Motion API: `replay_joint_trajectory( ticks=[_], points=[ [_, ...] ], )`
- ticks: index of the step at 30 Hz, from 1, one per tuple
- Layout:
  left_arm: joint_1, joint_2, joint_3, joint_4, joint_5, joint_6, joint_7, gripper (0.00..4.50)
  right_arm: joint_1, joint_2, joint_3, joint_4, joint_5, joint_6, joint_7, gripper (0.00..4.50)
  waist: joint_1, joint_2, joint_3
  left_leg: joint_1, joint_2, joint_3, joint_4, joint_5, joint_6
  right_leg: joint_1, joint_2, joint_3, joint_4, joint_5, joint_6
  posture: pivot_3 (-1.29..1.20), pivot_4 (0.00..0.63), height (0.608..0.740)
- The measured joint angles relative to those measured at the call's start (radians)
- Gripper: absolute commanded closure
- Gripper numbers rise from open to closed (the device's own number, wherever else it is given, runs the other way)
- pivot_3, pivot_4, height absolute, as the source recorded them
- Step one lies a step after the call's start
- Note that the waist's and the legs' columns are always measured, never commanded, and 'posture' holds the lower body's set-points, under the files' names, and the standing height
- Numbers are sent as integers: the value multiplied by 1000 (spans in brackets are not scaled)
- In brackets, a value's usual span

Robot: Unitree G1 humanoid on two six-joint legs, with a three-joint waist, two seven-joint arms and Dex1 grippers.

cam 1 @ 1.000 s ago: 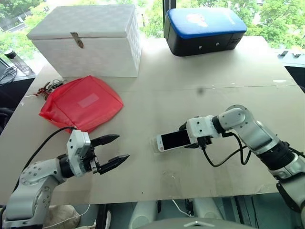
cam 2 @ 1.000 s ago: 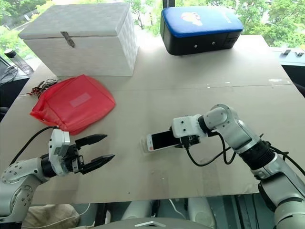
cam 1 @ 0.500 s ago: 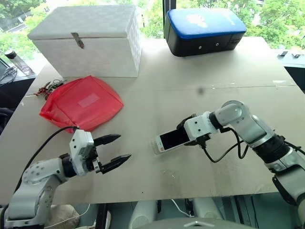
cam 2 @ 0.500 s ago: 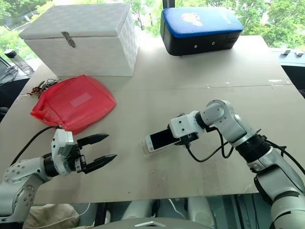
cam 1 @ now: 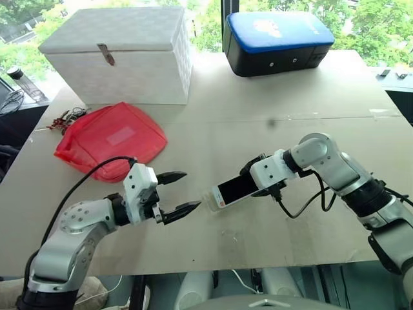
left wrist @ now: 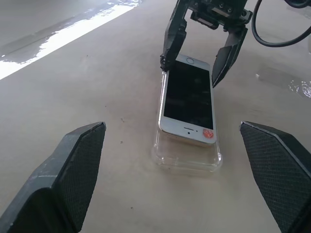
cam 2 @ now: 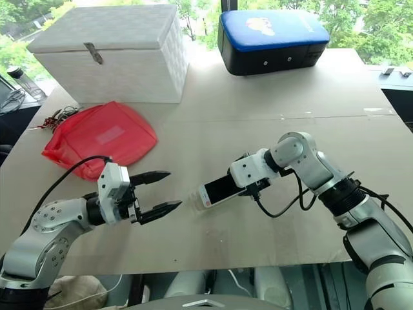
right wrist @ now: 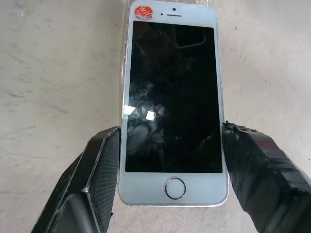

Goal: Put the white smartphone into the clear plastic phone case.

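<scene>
Near the middle of the table (cam 1: pixel 258 110), the right gripper (cam 1: pixel 253 182) pinches the white smartphone (cam 1: pixel 235 190) by its two long edges at the home-button end, one black finger (right wrist: pixel 99 170) on each side. That phone is tilted: its far end, with a small red sticker, rests down in the clear plastic phone case (left wrist: pixel 187 158), which lies flat on the tabletop, while the gripped end is raised off the surface. From the phone, the right arm runs off toward 3 o'clock.

At 9 o'clock from the case, close to it but apart, the left gripper (cam 1: pixel 179 192) hangs with its two fingers spread wide, holding nothing, tips pointing at the case's open end. In the left wrist view the case and phone sit between those spread fingers (left wrist: pixel 77 165), further off.

Toward 10 o'clock from the phone lies a red pouch (cam 1: pixel 110 139). Beyond it, at 11 o'clock, stands a white box (cam 1: pixel 119 55) with a metal latch. At 12 o'clock, at the table's far edge, sits a blue-topped black case (cam 1: pixel 277 42).
</scene>
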Motion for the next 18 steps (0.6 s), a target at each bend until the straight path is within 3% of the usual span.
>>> replay_joint_trajectory(
  ticks=[6,7,9,18],
  points=[
    [57,14,3,13,2,-10,-32,0,-9,0,-1,17,4,-9,18,1750,1,0,0,0,0,0,0,0,0,0,0,0,0,0,0,0,150,740],
    [65,14,4,20,2,-13,-36,0,-10,1,-1,20,6,-8,22,727,2,0,0,0,0,0,0,0,0,0,0,0,0,0,0,0,150,740],
    [72,14,7,29,2,-17,-39,0,-9,1,0,37,4,-8,31,79,4,0,0,0,0,-1,0,0,0,0,0,-1,0,0,0,0,150,740],
    [90,14,20,52,9,-50,-48,0,-9,5,-25,17,43,5,40,79,-2,1,1,-1,0,-1,0,0,0,-1,0,-1,0,0,0,0,150,740]
  ],
)
